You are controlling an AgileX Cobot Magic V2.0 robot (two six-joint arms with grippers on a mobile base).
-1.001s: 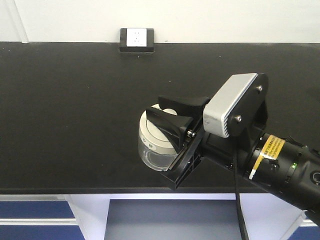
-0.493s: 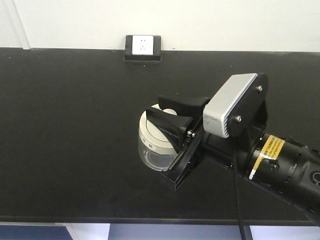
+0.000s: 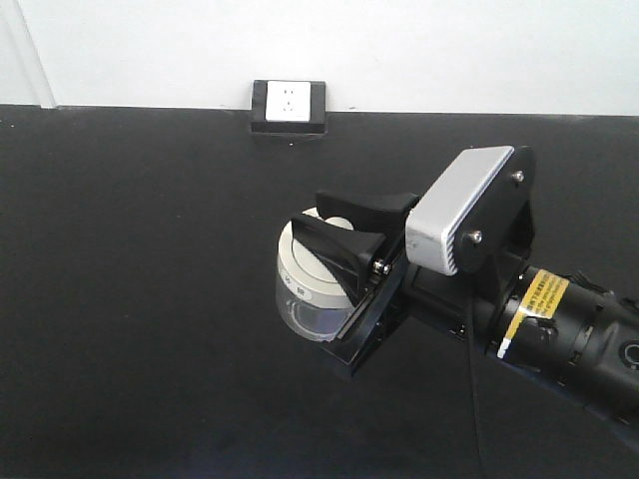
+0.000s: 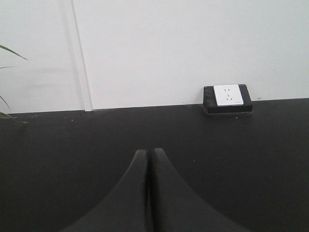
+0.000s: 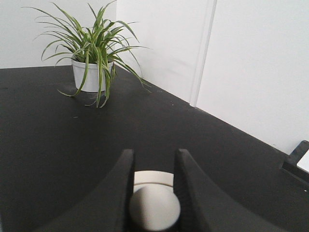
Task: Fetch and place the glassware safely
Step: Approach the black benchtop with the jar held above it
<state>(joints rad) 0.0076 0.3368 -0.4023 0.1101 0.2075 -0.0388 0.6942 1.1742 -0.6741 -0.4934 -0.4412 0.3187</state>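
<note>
The glass jar (image 3: 303,304) is small, squat and clear, with a cream-white lid (image 3: 302,271). My right gripper (image 3: 310,212) is shut on the lid's round knob (image 5: 154,209), one black finger on each side, and holds the jar over the black table (image 3: 120,259). In the right wrist view the gripper (image 5: 154,153) shows the knob and a strip of lid (image 5: 153,177) between its fingers; the glass body is hidden. My left gripper (image 4: 148,152) is shut and empty, its fingers pressed together above the table, facing the wall.
A white wall socket in a black housing (image 3: 288,103) sits at the table's back edge against the white wall; it also shows in the left wrist view (image 4: 228,95). A potted spider plant (image 5: 91,72) stands on the table by the wall corner.
The whole view has moved forward over the table: the socket and back edge sit lower in frame and the front edge has left the view. The right gripper still holds the jar the same way.
</note>
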